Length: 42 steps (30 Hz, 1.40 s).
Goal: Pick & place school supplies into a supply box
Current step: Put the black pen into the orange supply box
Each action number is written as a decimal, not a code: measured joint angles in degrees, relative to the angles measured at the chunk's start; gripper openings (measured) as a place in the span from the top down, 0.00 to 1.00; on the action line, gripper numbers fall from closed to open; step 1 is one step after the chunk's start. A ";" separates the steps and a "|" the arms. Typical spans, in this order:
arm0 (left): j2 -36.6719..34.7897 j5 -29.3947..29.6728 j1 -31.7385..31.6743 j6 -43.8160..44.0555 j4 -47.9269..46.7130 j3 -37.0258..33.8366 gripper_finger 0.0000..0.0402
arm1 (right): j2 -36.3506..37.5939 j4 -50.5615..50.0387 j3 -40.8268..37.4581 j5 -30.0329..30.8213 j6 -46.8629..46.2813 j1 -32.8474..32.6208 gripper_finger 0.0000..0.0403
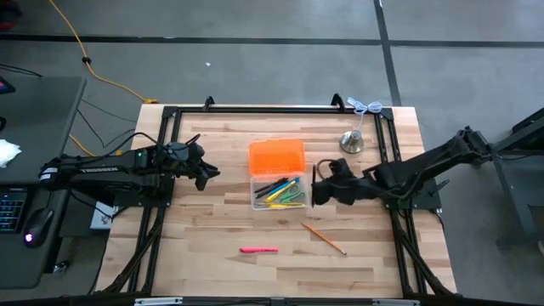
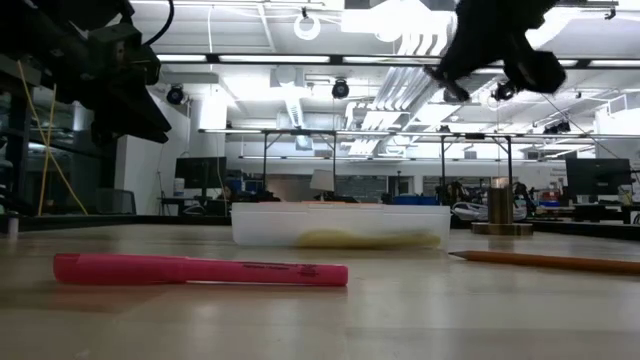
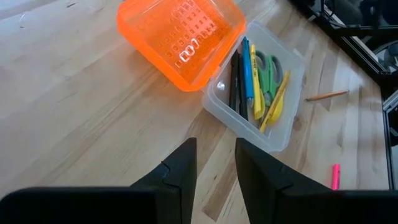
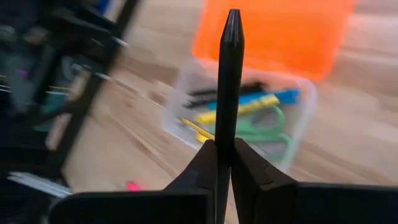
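The supply box [image 1: 278, 175] stands open at mid-table: a clear tray [image 3: 255, 93] holding yellow, blue and black pens and green scissors, with its orange lid [image 3: 180, 40] on the far side. A pink marker [image 1: 257, 250] and a wooden pencil [image 1: 324, 238] lie flat on the table nearer me. My right gripper [image 1: 315, 187] hovers just right of the tray, shut on a black pen [image 4: 231, 81]. My left gripper [image 3: 216, 168] hangs left of the box, open and holding nothing. My right gripper pinches the black pen between its two fingers at the pen's lower part [image 4: 225, 140]. The rest of the shaft stands out past the fingertips to its tapered tip [image 4: 233, 18]. The pen is lifted clear of the table, beside the tray's right wall.
A silver bell-shaped object [image 1: 352, 142] stands at the far right, with a white cable [image 1: 365, 106] behind it. Black frame rails [image 1: 170, 119] run along the table's sides. Bare wood lies between the box and the near edge, around the marker and pencil.
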<state>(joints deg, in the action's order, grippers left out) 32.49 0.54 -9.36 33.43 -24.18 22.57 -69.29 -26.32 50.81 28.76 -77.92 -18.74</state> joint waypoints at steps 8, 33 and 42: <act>0.00 -0.04 0.00 -0.15 0.00 0.00 0.65 | 5.10 10.27 0.04 3.67 11.94 0.01 0.98; 0.00 0.00 0.01 -0.78 0.00 0.01 0.65 | 9.09 32.63 0.04 -4.93 37.74 -0.01 0.98; 0.00 0.02 0.00 -0.79 0.00 0.00 0.65 | 9.06 43.39 0.04 -13.35 47.22 -0.01 0.98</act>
<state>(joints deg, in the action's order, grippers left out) 32.49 0.56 -9.36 32.64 -24.18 22.57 -60.23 17.07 50.85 15.41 -30.70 -18.74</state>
